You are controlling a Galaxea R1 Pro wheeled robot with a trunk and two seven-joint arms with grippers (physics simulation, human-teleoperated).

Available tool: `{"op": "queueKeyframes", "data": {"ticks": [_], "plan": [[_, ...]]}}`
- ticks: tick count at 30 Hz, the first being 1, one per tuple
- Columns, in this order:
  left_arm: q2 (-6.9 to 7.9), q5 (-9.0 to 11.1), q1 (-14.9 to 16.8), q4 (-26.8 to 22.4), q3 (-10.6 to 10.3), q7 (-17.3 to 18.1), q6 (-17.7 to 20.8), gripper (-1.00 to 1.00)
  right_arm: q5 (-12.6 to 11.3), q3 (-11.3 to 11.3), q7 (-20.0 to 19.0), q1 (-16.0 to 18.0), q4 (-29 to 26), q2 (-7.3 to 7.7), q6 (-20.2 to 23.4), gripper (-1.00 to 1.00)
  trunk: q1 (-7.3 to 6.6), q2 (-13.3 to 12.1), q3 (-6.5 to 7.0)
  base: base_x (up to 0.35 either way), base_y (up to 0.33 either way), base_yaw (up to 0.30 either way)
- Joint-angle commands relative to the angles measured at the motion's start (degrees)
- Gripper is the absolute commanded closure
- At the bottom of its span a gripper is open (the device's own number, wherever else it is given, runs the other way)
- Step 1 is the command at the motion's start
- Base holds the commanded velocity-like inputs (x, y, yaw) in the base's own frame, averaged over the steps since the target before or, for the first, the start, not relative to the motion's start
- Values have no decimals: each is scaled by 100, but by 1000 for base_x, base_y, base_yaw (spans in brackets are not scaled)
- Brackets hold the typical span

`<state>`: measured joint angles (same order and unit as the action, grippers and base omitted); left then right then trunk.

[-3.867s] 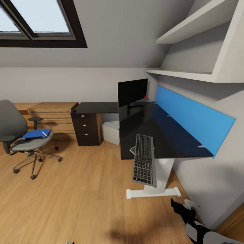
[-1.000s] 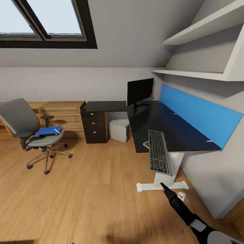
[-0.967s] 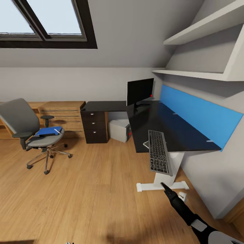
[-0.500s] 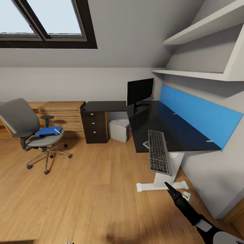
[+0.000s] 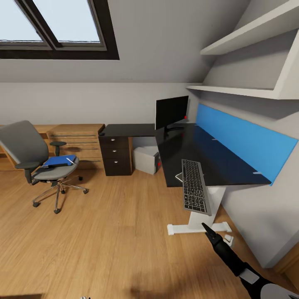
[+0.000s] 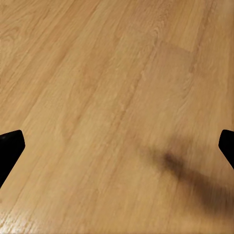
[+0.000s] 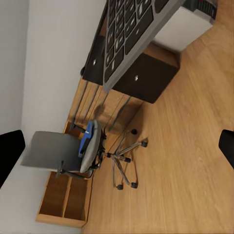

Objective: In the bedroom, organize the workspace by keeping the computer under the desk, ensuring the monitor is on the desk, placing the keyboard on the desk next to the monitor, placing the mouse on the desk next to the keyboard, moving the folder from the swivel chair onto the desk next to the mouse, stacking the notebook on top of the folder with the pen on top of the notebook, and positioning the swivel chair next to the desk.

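- Walls (image 5: 62,99): plain grey, sloped ceiling above.
- Skylight (image 5: 54,25): dark frame, pale daylight.
- Floor (image 5: 104,241): light wood planks, even light.
- Wall shelves (image 5: 232,89): two, white.
- Blue wall panel (image 5: 245,143): long, mounted low.
- Wooden drawer chest (image 5: 77,139): against far wall; contents apparently indiscernible.

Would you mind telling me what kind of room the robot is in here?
It looks like an attic bedroom used as a home office. A skylight sits in the sloped ceiling, a long black desk carries a monitor and keyboard, and a swivel chair stands on the wood floor.
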<state>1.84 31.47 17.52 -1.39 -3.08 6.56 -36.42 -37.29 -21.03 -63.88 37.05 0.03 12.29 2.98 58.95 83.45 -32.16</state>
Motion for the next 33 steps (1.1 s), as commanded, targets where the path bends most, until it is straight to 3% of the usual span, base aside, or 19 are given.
{"op": "queueKeyframes", "data": {"ticks": [1, 3, 7, 10, 14, 24, 33], "plan": [[1, 61, 5, 7, -32, 39, -14, -100, -32, -55, 3, 4, 10, -2, 111, -100, 0, 3, -5, 0, 0, 0], [1, 61, 5, 7, -33, 38, -13, -100, -123, -137, 33, 5, 13, -4, 246, -100, 0, 3, -5, 0, 0, 0], [1, 61, 6, 10, -32, 38, -8, -100, -527, -434, 118, 4, 14, -13, 969, -100, 0, 3, -5, 0, 0, 0], [1, 61, 6, 8, -31, 38, -6, -100, -664, -523, 171, 4, 10, -15, 1461, -100, 0, 3, -5, 0, 0, 0], [1, 61, 6, 7, -34, 38, -6, -100, -730, -565, 202, 4, 4, -16, 1732, -100, 0, 3, -5, 0, 0, 0], [8, 61, 6, 9, -29, 38, -6, -100, -896, -703, 224, 12, -34, -32, 1865, -100, 0, 3, -5, 0, 0, 0], [6, 67, 6, 7, -29, 35, -13, -100, -1370, -733, 496, 13, -339, -34, 1887, -100, 0, 3, -5, 0, 0, 0]]}}
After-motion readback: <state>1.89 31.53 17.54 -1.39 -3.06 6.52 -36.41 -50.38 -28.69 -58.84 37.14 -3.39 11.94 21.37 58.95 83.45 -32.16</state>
